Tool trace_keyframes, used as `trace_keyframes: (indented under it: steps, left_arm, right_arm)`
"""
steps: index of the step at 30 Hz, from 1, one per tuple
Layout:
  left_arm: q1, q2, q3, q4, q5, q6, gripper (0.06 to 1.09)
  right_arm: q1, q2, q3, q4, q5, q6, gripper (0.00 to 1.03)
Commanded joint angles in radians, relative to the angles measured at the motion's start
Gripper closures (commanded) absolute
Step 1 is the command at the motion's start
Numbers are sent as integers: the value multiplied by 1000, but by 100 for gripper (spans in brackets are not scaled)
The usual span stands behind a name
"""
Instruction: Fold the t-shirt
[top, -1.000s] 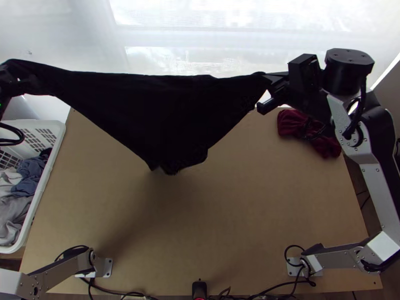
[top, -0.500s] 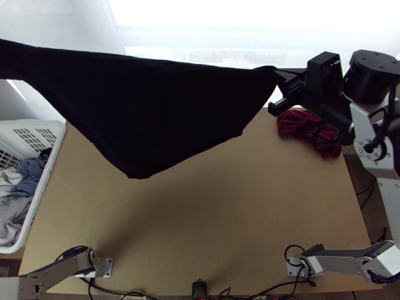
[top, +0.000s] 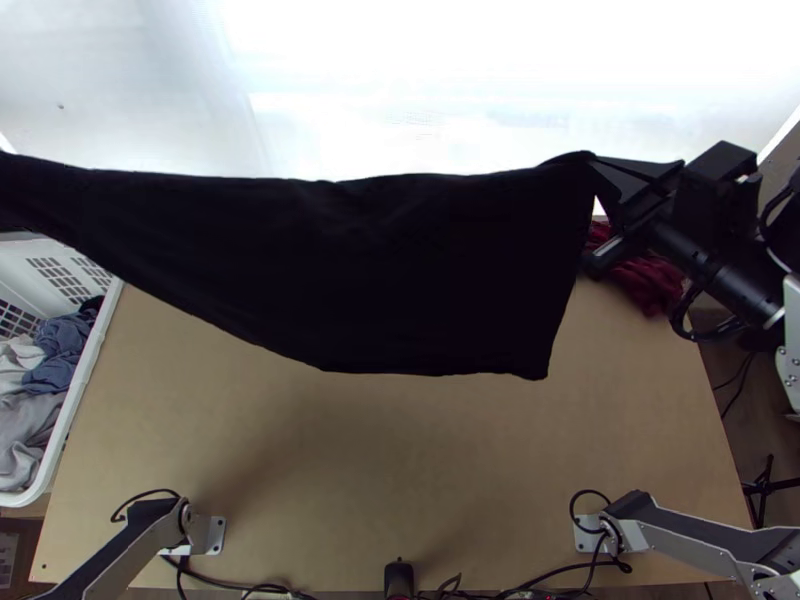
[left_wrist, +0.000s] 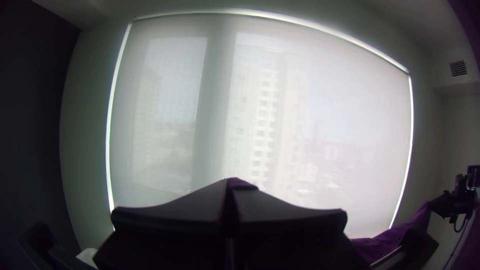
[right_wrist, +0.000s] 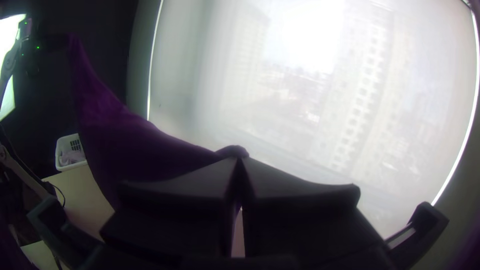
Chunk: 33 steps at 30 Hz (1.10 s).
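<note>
Black in the top view, the t-shirt (top: 360, 270) hangs stretched in the air between the two arms, its lower edge above the table. At its right end my right gripper (top: 610, 175) is shut on a corner. In the right wrist view the shirt (right_wrist: 135, 150) looks purple and runs from my right gripper (right_wrist: 239, 162) off to the other arm. My left gripper (left_wrist: 231, 185) is shut in the left wrist view, with a bit of the purple cloth (left_wrist: 242, 184) pinched between its fingertips.
A white basket (top: 110, 310) with grey and blue clothes stands at the table's left edge. A dark red cloth (top: 645, 280) lies at the far right, partly behind the right gripper. Bare wood (top: 400, 450) shows across the near part of the table.
My right gripper has moved right, and the shirt has spread wider. Its hanging lower edge has swung from a narrow point into a broad edge reaching farther right. The left arm has shifted too.
</note>
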Motion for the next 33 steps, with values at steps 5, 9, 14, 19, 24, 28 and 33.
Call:
trace_keyframes:
  steps: [5,9,14,19,24,28,33]
  left_arm:
    - [-54,-124,-150,-102,55,48,105]
    - [-55,-87,-245,-19,89,48,105]
    - [-85,27,-366,181,90,48,105]
    - [-108,225,-448,440,78,50,105]
    - [-138,481,-388,662,29,53,105]
    - [-174,671,-297,767,-8,58,105]
    - [-223,835,-224,823,-78,62,74]
  right_arm:
    - [64,-149,-177,-47,12,24,100]
    - [76,-135,-247,-27,13,38,100]
    - [59,-81,-391,99,15,27,100]
    - [-31,25,-510,281,15,11,100]
    - [-134,149,-528,393,15,5,100]
    - [-186,223,-534,431,15,4,100]
    - [-202,292,-546,448,15,-21,100]
